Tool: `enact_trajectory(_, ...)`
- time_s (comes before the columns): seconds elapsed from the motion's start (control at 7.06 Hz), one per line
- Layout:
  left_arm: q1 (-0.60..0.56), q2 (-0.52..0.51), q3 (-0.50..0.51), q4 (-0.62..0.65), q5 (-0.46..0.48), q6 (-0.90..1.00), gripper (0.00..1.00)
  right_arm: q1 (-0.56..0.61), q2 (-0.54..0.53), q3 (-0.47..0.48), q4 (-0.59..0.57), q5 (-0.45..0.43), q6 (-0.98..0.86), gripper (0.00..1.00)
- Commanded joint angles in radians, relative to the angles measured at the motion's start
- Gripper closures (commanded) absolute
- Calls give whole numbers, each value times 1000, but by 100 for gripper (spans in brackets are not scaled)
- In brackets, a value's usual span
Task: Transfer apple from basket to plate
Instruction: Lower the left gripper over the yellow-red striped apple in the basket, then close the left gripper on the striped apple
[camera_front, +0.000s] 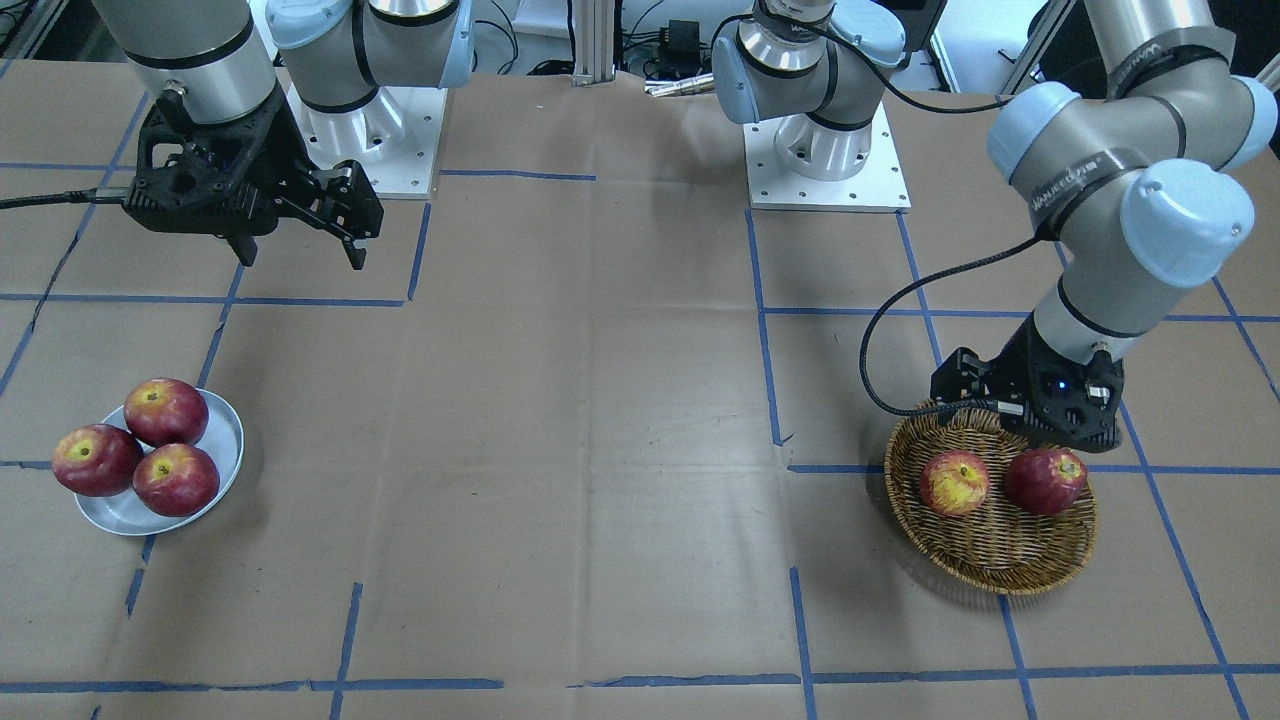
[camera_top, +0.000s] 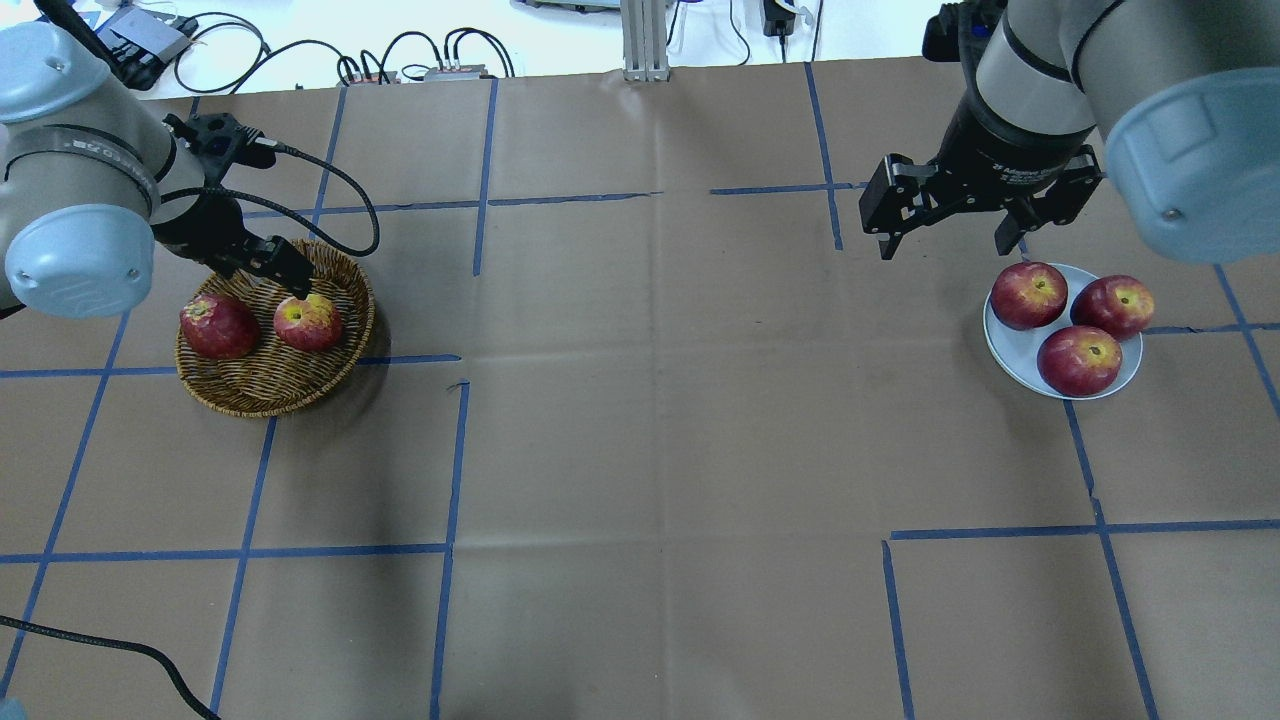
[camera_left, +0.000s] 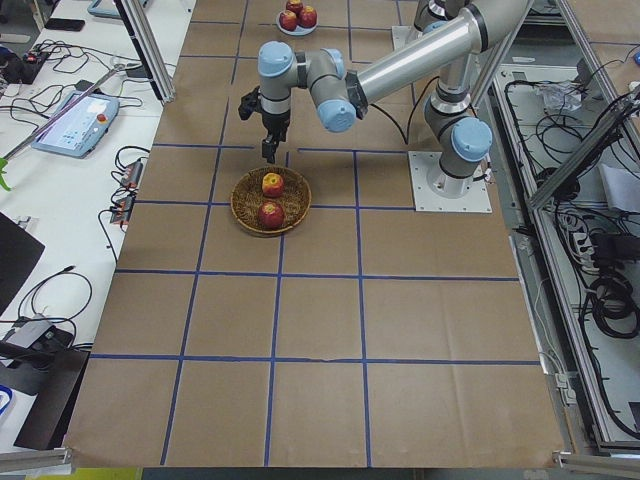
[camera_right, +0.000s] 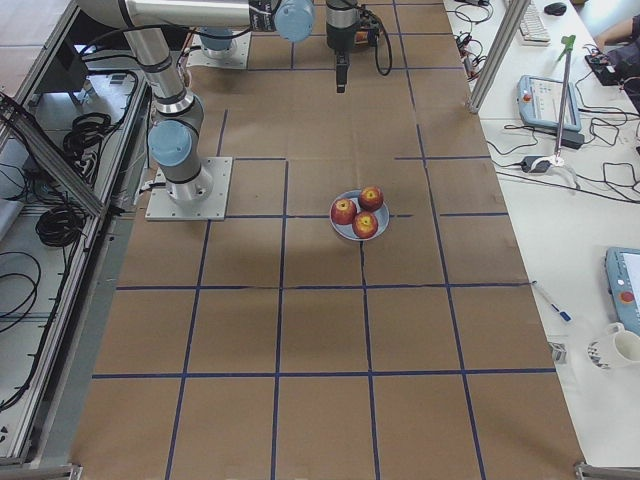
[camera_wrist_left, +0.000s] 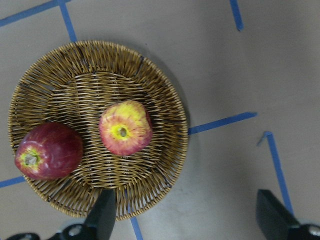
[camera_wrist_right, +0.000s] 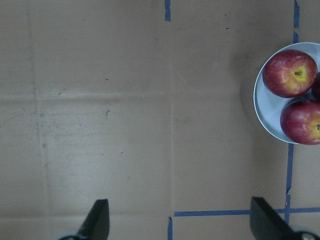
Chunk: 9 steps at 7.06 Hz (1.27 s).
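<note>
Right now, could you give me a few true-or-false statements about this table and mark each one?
1. The basket holds a yellow-red apple and a dark red apple. True.
2. Nothing lies on the plate. False: three red apples sit on it.
3. The left arm's jaws hang open by the basket. True.
4. The right arm's jaws grip an apple. False: they are open and empty.

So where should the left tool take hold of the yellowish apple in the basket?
Probably from straight above, across its widest middle: the apple sits dimple-up in the shallow basket. Turn the left tool so it clears the dark red apple beside it.
</note>
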Motion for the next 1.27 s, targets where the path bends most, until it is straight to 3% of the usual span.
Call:
enact_trajectory(0.0, 15, -107, 1, 100, 2, 20, 1, 0, 0, 0, 0, 1, -1, 0)
enact_trajectory(0.85, 20, -203, 1, 116, -1, -30, 1, 0, 0, 0, 0, 1, 0, 0)
enact_trajectory(1.13, 19, -213, -28, 137, 2, -38, 9, 0, 0, 0, -1, 1, 0, 0)
